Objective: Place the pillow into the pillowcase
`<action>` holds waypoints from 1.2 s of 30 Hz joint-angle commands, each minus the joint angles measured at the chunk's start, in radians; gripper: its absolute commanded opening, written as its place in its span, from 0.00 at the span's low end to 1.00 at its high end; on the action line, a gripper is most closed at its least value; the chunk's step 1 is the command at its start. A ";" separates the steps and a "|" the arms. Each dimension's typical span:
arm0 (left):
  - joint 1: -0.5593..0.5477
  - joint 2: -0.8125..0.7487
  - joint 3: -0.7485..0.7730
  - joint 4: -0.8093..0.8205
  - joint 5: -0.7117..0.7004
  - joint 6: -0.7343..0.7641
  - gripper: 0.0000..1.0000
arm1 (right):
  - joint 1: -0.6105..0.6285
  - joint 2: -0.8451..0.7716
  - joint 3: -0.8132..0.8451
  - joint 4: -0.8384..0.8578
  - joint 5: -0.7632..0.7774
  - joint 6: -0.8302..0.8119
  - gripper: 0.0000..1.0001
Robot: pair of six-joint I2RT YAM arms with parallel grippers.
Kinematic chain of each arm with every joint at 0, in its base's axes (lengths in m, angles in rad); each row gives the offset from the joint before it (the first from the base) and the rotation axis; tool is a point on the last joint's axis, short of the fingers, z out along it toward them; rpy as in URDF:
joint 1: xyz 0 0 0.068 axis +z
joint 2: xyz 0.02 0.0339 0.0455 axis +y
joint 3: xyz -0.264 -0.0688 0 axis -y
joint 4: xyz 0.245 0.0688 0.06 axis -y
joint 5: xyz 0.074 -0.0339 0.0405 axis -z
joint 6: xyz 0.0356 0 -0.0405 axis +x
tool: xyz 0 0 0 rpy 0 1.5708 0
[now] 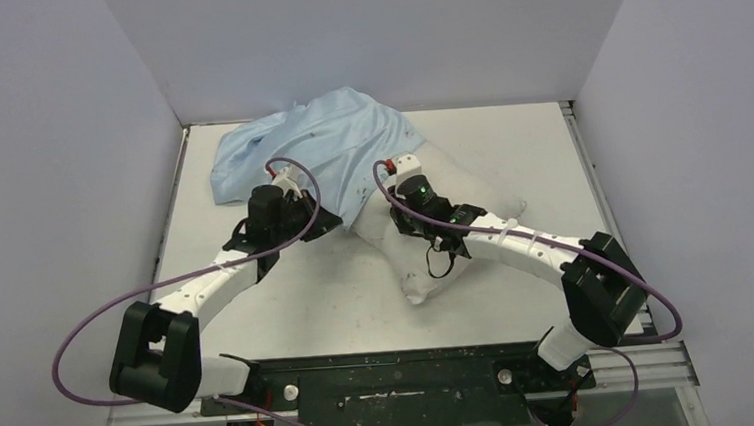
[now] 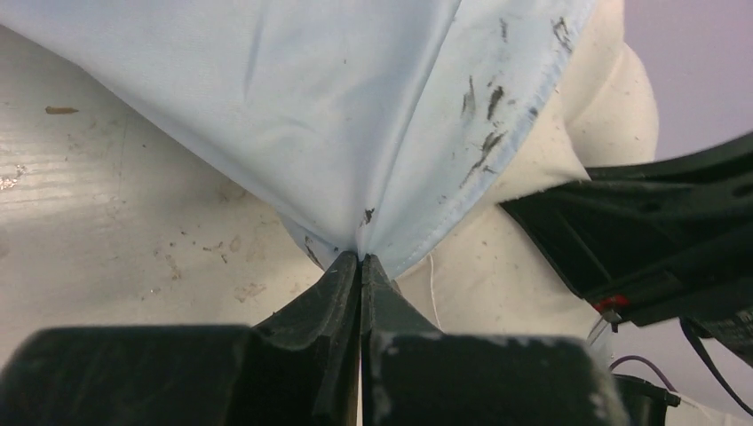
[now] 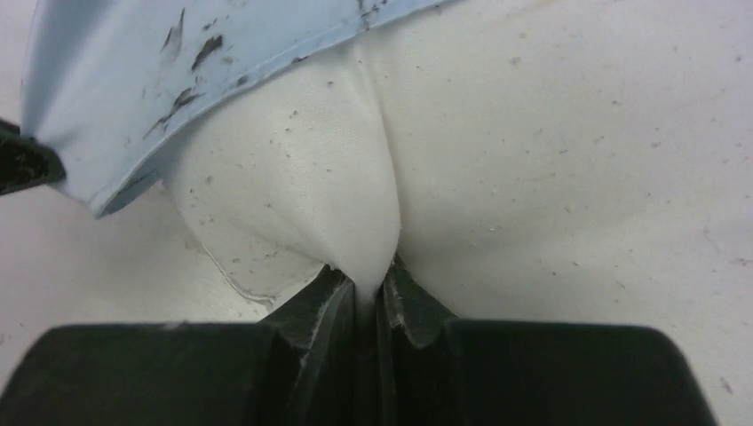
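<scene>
While tight on pillowcase (image 2: 293, 115), left claw (image 2: 361, 257) near right claw (image 3: 364, 280), tight on pillow (image 3: 533, 133), above table (image 2: 133, 204).

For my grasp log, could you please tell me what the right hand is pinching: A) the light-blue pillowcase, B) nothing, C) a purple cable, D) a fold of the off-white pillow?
D: the right wrist view shows the right hand closed on a pinched-up fold of the pillow, with the pillowcase hem lying farther off, outside its grip.

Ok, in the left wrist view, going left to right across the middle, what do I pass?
Scuffed white table → thin light-blue fabric pillowcase → plump off-white speckled pillow → black right arm.
</scene>
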 commanded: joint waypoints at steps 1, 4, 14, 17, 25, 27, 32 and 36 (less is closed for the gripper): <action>-0.047 -0.089 0.044 -0.181 0.002 0.054 0.00 | -0.038 -0.015 -0.066 0.302 -0.034 0.190 0.00; -0.097 -0.087 0.042 -0.224 -0.004 0.047 0.00 | -0.028 -0.011 -0.072 0.375 0.027 0.258 0.00; -0.279 -0.033 -0.004 -0.046 0.018 -0.065 0.00 | -0.010 -0.005 -0.150 0.559 0.093 0.393 0.00; -0.279 -0.049 -0.014 -0.035 -0.005 -0.078 0.00 | -0.004 -0.022 -0.196 0.542 0.092 0.411 0.00; -0.268 -0.106 0.212 -0.326 -0.153 0.106 0.16 | -0.030 -0.212 -0.243 0.359 -0.105 0.304 0.52; -0.265 -0.111 0.294 -0.393 -0.225 0.158 0.27 | -0.053 -0.264 -0.220 0.305 -0.176 0.280 0.70; -0.239 -0.015 0.508 -0.475 -0.379 0.300 0.47 | -0.222 -0.329 -0.154 0.212 -0.368 0.277 0.95; -0.209 0.103 0.619 -0.419 -0.390 0.385 0.63 | -0.404 -0.307 -0.085 0.149 -0.486 0.256 1.00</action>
